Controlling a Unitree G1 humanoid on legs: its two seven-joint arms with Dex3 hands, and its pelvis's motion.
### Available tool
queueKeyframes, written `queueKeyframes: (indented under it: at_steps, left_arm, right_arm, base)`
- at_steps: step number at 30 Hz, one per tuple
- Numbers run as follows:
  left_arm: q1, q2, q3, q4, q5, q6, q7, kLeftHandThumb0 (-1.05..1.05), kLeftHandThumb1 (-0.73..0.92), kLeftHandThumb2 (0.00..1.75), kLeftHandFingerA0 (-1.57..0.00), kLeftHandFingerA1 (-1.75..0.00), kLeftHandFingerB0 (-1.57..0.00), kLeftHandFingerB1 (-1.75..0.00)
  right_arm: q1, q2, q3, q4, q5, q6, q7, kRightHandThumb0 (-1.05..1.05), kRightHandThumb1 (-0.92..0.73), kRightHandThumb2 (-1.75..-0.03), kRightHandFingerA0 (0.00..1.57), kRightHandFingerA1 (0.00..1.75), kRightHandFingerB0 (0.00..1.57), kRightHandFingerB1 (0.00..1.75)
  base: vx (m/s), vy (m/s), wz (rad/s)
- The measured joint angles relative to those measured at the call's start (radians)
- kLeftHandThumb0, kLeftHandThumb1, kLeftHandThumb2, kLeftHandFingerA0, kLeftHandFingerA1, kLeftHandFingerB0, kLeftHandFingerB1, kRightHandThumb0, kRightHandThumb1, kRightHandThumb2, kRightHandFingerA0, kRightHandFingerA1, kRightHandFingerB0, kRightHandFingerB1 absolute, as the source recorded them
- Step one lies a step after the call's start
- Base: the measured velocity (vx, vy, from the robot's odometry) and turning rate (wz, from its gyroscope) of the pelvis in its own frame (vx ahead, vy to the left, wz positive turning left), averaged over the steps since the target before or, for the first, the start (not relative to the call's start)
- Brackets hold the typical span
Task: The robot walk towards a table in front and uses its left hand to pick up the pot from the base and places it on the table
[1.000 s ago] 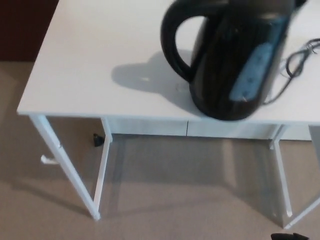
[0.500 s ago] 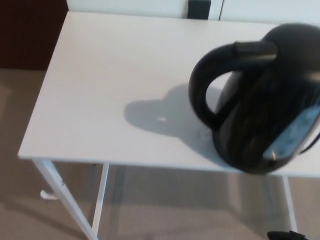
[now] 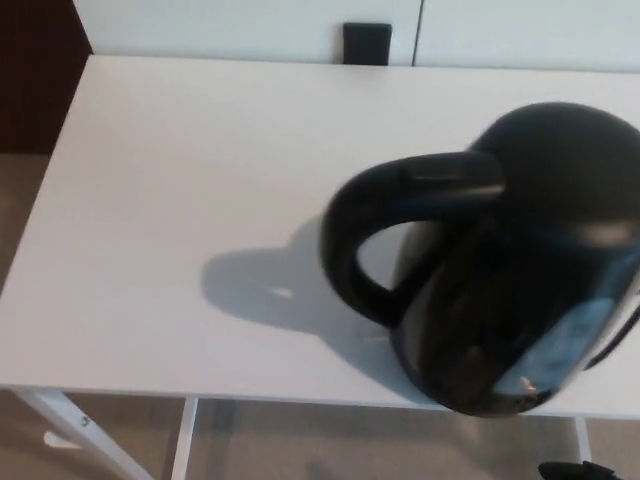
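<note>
Head view: a black pot stands on the white surface, at the right and close to the near edge. Its rounded lid is toward the far right. Its looped handle points left. A pale bluish window runs down the side of the pot that faces near and right. The pot hides whatever is under it, so I cannot tell whether it sits on a base. Its shadow falls on the surface to the left of the handle. A thin dark cord shows at the right edge of the picture, just beside the pot.

The rest of the surface is bare. Beyond its far edge a small black square sits against a white wall. White legs and beige floor show below the near edge.

No hand can be made out, so I cannot tell whether either is released, clenched or grasping anything. A small black shape at the near right corner is too little to identify.
</note>
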Motion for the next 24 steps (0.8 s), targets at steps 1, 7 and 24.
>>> queueKeyframes:
  at_steps: [1,7,24]
  left_arm:
    - [0.001,-0.003,-0.003,0.0,0.001,0.0,-0.001,-0.09,0.54,0.55,-0.48,-0.41,-0.38,-0.36]
    - [0.001,0.019,0.0,0.013,0.001,-0.005,0.003,-0.11,0.53,0.56,-0.47,-0.42,-0.39,-0.38]
    - [0.021,0.017,0.025,-0.042,-0.003,-0.001,0.038,-0.15,0.49,0.62,-0.06,-0.28,-0.1,-0.21]
  right_arm:
    - [-0.002,-0.001,0.0,0.0,0.0,0.0,-0.001,-0.09,-0.55,-0.55,0.63,0.46,0.43,0.4]
    - [-0.002,0.01,0.004,-0.001,-0.007,-0.001,-0.001,-0.11,-0.55,-0.56,0.63,0.46,0.43,0.4]
    - [-0.002,0.009,0.0,-0.008,-0.011,0.0,-0.001,-0.09,-0.56,-0.56,0.61,0.45,0.42,0.39]
  base:
    - [0.01,0.335,-0.38]
    - [0.01,0.143,0.02]
    - [0.02,-0.048,0.03]
